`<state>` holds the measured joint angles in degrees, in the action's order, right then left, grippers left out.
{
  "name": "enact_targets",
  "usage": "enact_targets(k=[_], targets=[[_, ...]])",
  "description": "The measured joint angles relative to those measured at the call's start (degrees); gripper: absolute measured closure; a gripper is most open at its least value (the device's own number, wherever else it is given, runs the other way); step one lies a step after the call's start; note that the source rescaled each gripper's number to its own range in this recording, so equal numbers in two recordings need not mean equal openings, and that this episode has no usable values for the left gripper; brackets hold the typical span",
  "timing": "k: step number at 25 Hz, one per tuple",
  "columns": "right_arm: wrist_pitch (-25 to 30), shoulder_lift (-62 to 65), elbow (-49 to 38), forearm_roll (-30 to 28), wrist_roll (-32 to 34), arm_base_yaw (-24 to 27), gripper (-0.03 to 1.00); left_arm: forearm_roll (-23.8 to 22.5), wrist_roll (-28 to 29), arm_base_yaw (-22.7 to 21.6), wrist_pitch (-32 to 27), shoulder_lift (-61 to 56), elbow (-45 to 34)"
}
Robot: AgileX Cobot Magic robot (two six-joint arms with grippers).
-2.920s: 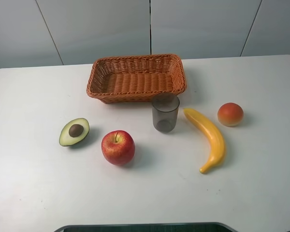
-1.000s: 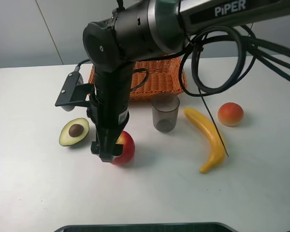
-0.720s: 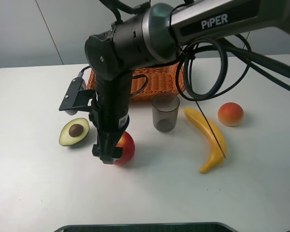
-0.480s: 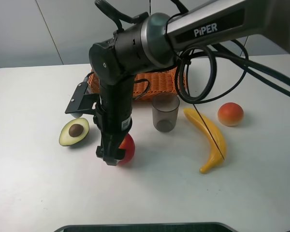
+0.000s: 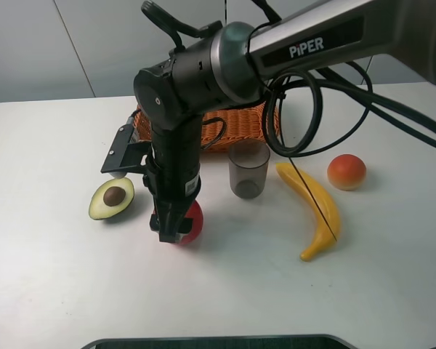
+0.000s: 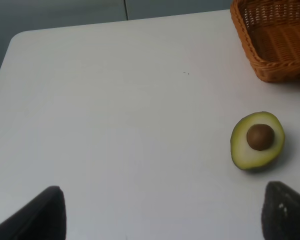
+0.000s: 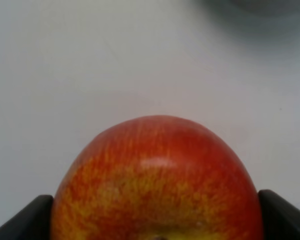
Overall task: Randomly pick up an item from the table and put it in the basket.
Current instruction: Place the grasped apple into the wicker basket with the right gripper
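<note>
The red apple [image 5: 190, 220] with yellowish streaks sits on the white table [image 5: 58, 276], mostly hidden by my right arm in the high view. My right gripper [image 5: 173, 231] has reached across and come down over it. In the right wrist view the apple [image 7: 155, 170] fills the gap between the two dark fingertips [image 7: 25, 220], which stand wide apart, one close against each side. The wicker basket [image 5: 269, 123] stands behind the arm, at the back of the table. My left gripper [image 6: 160, 215] is open and empty above bare table; it does not show in the high view.
A halved avocado [image 5: 111, 198] lies just left of the apple and also shows in the left wrist view [image 6: 257, 140], with the basket's corner [image 6: 280, 45]. A grey cup [image 5: 248, 169], a banana [image 5: 314, 207] and a peach-like fruit [image 5: 346, 171] lie to the right.
My right arm came in over the table and came down on the apple. In the last second the gripper has shifted a little to the right and lower around it. The apple still rests on the table.
</note>
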<state>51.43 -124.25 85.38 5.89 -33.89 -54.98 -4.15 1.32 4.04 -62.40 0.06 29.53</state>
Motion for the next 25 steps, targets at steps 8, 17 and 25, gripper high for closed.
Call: enact_targets(k=[8, 17, 25], targets=[[0.7, 0.0, 0.0, 0.0, 0.3, 0.0, 0.93, 0.0, 0.0, 0.0, 0.0, 0.0, 0.0], [1.8, 0.1, 0.0, 0.0, 0.3, 0.0, 0.93, 0.0, 0.0, 0.0, 0.0, 0.0, 0.0], [2.9, 7.2, 0.1, -0.5, 6.2, 0.5, 0.93, 0.0, 0.0, 0.0, 0.0, 0.0, 0.0]])
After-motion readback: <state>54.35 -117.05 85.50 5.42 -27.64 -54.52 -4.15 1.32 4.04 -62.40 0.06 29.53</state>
